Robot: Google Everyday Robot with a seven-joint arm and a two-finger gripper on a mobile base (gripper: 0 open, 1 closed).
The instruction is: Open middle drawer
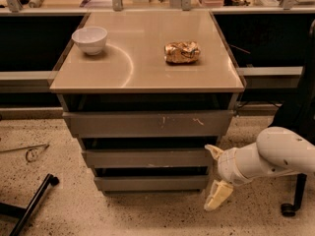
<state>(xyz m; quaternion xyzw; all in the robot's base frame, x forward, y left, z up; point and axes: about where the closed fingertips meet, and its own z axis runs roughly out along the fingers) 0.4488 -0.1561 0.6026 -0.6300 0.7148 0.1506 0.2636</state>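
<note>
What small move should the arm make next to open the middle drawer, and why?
Probably shift the end effector a little to the left, so that its upper finger can catch the right edge of the middle drawer. The drawer front has no handle, and the open end effector sits just beside its right end, gripping nothing yet.
</note>
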